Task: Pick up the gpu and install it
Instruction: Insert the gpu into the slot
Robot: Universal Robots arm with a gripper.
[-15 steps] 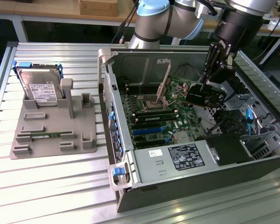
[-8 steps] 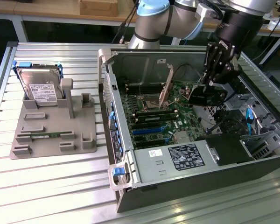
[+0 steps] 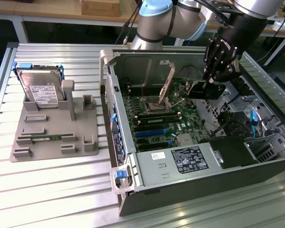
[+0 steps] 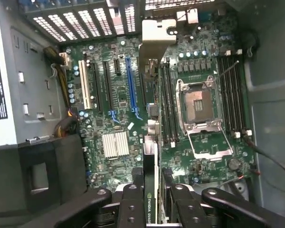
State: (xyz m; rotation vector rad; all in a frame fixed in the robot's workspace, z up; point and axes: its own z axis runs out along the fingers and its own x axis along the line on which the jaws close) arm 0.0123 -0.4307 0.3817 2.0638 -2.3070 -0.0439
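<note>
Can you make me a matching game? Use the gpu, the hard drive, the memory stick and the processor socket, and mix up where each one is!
Things:
1. gpu
2. hard drive
3. memory stick
4. processor socket

Places:
A. lying flat in the grey holder
B. on the motherboard, lid open
C. in the gripper, above the motherboard
D. standing up in the grey holder

Pairs: 1-C, 2-D, 3-A, 4-B
</note>
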